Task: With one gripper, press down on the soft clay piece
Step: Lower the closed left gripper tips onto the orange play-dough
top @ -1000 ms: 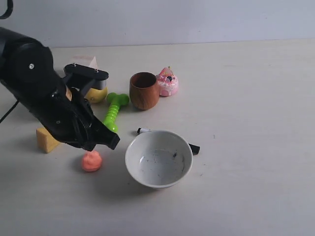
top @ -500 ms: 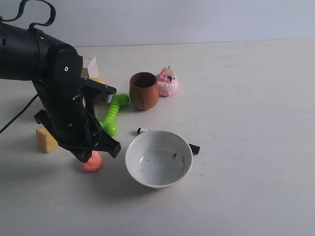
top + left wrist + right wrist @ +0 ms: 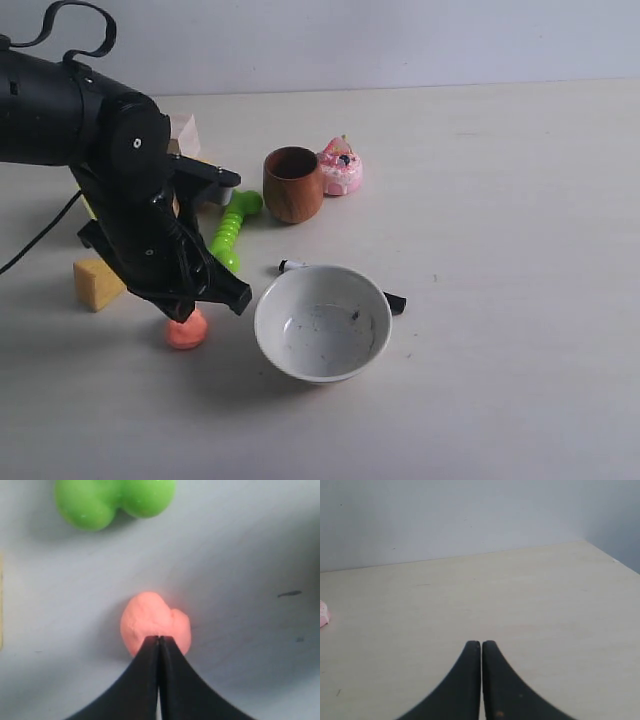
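The soft clay piece is a small salmon-orange rounded lump on the table, left of the white bowl. My left gripper stands right over it, shut, with its black fingertips at the lump's top edge; whether they touch it I cannot tell. The bulky black arm hides part of the clay in the exterior view. In the right wrist view my right gripper is shut, with nothing between its fingers, above bare table; it does not show in the exterior view.
A white bowl sits just right of the clay, a black marker behind it. A green dumbbell toy, a wooden cup, a pink cake toy and a yellow-orange wedge lie around.
The left arm swung upright and came down over the clay, its shut fingertips now at the lump's top. The clay has stayed in place.
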You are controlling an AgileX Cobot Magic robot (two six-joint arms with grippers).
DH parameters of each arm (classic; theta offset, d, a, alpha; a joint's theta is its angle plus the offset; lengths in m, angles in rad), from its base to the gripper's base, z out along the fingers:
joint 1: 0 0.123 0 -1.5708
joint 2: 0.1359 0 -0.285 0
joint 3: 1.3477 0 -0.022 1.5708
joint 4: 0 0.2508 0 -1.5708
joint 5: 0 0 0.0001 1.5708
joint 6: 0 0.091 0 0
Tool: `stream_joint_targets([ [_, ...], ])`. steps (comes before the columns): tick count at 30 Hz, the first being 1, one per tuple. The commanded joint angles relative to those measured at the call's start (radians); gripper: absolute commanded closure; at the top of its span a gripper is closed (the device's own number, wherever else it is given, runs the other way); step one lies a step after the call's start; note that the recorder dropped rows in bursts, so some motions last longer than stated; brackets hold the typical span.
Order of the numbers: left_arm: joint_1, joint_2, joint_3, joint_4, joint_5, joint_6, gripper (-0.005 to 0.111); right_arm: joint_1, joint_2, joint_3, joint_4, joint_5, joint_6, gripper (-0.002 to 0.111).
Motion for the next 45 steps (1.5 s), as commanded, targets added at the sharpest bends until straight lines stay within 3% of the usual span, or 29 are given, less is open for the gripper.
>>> stream_joint_targets([
  [1, -0.005, 0.019, -0.007, 0.003, -0.013, 0.001, 0.107, -0.005, -0.007, 0.005, 0.004, -0.013, -0.007, 0.106],
  [45, -0.005, 0.134, 0.033, 0.001, -0.055, 0.008, 0.107, -0.005, -0.007, 0.005, 0.004, -0.013, -0.007, 0.106],
])
